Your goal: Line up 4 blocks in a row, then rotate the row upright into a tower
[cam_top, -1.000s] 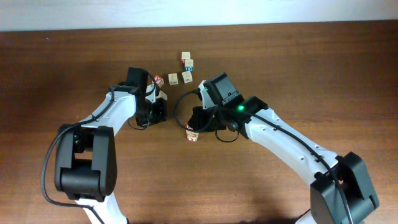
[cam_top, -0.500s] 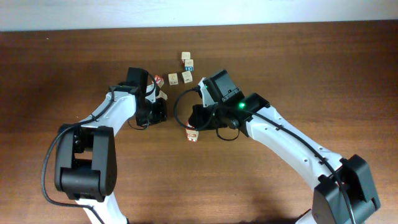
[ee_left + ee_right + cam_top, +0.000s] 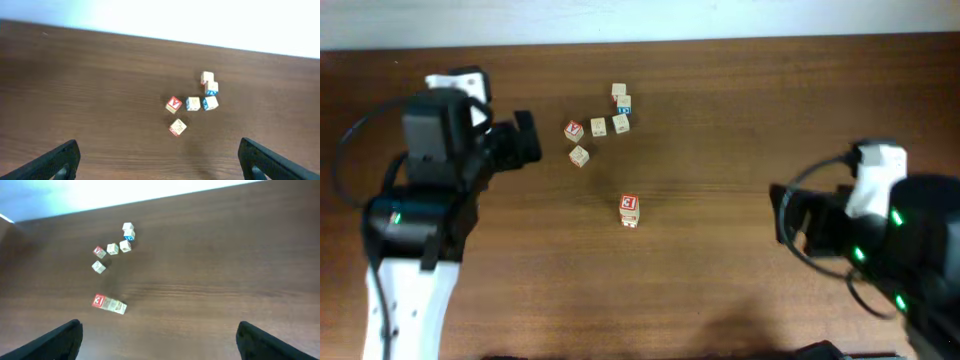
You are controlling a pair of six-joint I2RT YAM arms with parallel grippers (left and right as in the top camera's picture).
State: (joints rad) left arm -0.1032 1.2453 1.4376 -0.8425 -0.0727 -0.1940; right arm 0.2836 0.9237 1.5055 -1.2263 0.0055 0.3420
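Several small pale wooden blocks lie at the table's middle back. One block with a red top and a white 3 (image 3: 629, 204) (image 3: 98, 300) stands on another block in front, pale cube sides adjoining it. A pale block with a red side (image 3: 579, 155) (image 3: 177, 127) lies behind and to the left of it. Further back sit a red-faced cube (image 3: 574, 130) (image 3: 173, 104), two pale blocks (image 3: 598, 127) (image 3: 620, 124) and a blue-sided cube (image 3: 623, 104). My left gripper (image 3: 528, 138) (image 3: 160, 165) is open at the left, well away from them. My right gripper (image 3: 782, 215) (image 3: 162, 342) is open at the far right, holding nothing.
The brown wooden table (image 3: 740, 110) ends at a pale wall along the back edge. One more pale cube (image 3: 619, 91) heads the cluster at the rear.
Both arms have pulled back from the middle to the table's sides. Both grippers have opened, leaving the block with the 3 and the red-sided block on the table.
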